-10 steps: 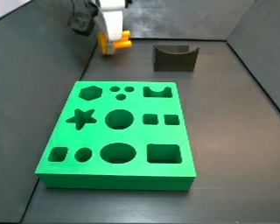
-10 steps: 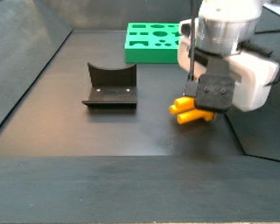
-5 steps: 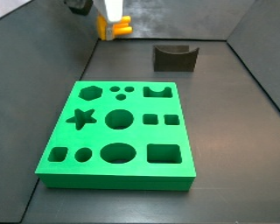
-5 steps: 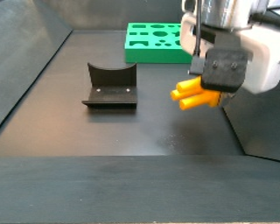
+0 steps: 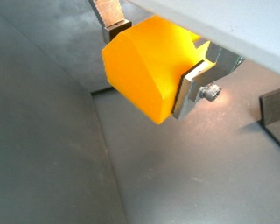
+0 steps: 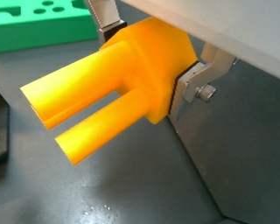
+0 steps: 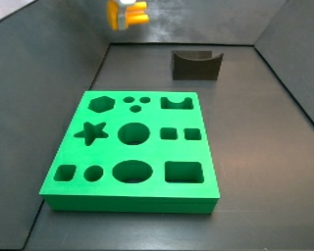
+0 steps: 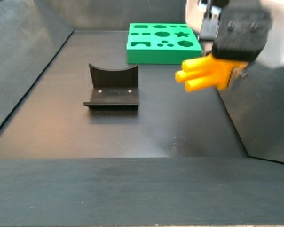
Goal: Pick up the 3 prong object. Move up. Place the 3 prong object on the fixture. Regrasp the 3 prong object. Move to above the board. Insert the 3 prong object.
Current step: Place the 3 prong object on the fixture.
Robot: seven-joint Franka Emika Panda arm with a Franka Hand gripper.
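Smooth orange plastic 3 prong object (image 6: 113, 83) sits between the pincer's (image 6: 154, 52) silver metal plates, raised above matt dark floor (image 8: 132, 133).

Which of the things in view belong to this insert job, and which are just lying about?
Part of the job:
- 3 prong object, clamped in the gripper, lifted clear of the floor
- fixture, nothing on it
- board, holes all open

Lying about:
- nothing; only the dark floor and walls show

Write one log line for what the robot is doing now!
gripper: shut on 3 prong object | raised off floor | fixture: empty | board: untouched
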